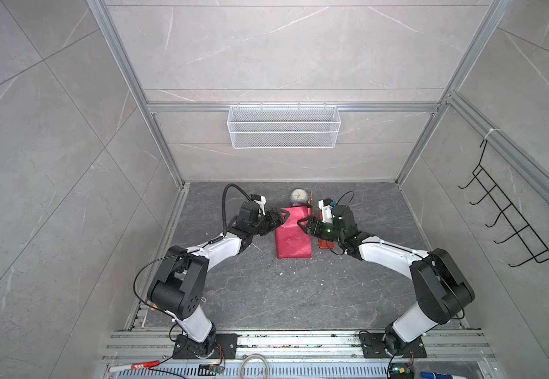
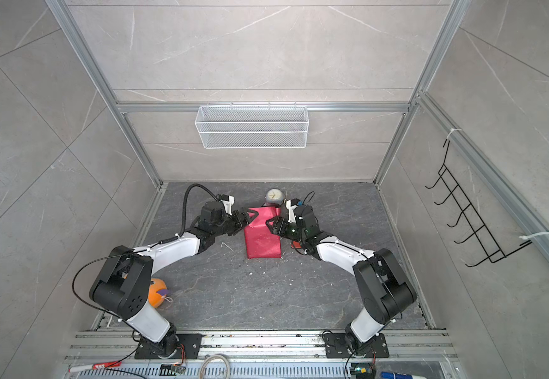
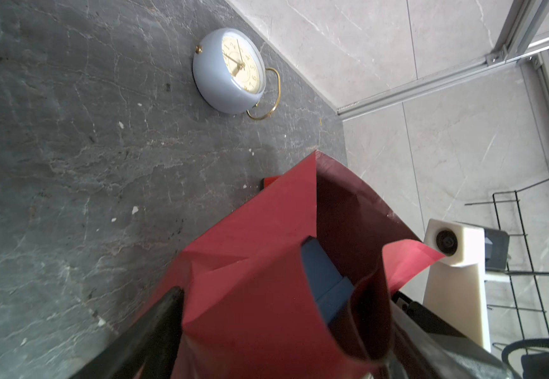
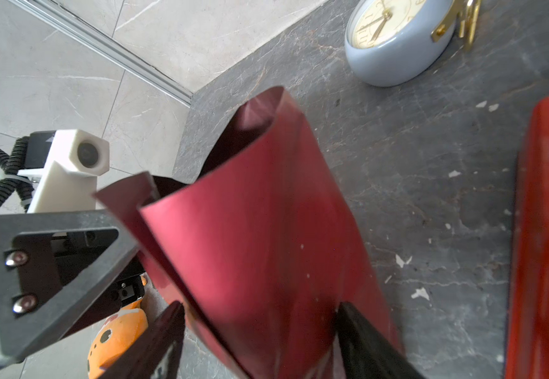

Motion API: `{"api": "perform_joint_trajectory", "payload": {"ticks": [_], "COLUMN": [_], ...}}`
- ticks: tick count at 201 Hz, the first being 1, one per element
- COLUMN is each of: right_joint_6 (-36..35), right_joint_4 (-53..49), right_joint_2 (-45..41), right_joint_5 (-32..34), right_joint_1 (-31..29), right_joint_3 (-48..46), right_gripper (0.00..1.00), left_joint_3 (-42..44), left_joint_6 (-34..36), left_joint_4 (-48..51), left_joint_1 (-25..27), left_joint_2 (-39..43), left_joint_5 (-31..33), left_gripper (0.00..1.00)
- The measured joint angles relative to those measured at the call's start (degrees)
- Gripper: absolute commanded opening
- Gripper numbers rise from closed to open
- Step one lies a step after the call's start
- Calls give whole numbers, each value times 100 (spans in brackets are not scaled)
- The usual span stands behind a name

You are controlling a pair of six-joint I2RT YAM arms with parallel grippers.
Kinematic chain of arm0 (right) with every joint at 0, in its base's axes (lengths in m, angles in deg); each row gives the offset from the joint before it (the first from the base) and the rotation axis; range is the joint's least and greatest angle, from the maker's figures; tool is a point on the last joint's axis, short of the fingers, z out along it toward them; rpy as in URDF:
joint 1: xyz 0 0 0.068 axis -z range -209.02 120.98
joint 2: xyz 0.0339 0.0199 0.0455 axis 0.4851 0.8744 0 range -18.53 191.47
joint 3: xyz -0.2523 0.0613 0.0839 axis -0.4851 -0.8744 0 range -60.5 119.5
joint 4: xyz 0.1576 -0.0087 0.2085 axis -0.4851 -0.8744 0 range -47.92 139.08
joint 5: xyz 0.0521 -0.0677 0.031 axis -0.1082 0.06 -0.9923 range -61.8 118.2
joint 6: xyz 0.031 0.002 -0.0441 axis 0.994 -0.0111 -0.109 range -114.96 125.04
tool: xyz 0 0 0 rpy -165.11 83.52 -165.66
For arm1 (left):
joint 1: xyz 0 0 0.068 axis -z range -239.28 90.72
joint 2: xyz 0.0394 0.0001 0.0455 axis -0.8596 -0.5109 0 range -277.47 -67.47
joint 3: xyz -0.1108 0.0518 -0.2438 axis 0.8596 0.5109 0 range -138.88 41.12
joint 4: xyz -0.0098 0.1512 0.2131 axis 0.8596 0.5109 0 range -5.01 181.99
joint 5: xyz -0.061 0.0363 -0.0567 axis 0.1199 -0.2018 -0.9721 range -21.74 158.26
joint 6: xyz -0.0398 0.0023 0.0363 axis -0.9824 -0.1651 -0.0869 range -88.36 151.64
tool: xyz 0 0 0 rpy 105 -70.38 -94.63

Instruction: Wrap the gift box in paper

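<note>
In both top views one sheet of paper is folded into a red parcel. It lies on the dark counter at the middle of the frame, its long side running away from the camera. Two arms reach in, one from the lower left and one from the lower right. The left gripper sits at the parcel's upper left corner, the right gripper at its upper right edge. One pale clock stands just above the parcel. One red tape dispenser shows just right of it, partly under the right wrist. One white wire basket hangs on the back wall, and one black hook rack is at the right edge. In a top view one orange toy lies at the lower left, half behind the left arm

Left wrist view: the paper stands open like a tube, red outside and darker maroon within. One navy-blue gift box shows inside the opening. The left fingers flank the paper; whether they press on it I cannot tell

Right wrist view: the paper curls loosely, lightly creased, with one flap touching a finger of the left gripper. The right fingers stand wide, one against each side of the wrapped paper, holding it
</note>
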Motion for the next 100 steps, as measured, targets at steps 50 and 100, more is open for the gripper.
{"api": "perform_joint_trajectory", "payload": {"ticks": [50, 100], "right_joint_6": [105, 103], "right_joint_4": [396, 645], "right_joint_2": [-407, -920], "right_joint_5": [131, 490], "right_joint_1": [-157, -461], "right_joint_3": [-573, -1244], "right_gripper": [73, 72], "left_joint_3": [411, 846], "left_joint_6": [485, 1003], "left_joint_4": [103, 339], "left_joint_1": [260, 774], "left_joint_2": [494, 1049], "left_joint_5": [328, 1067], "left_gripper": [75, 66]}}
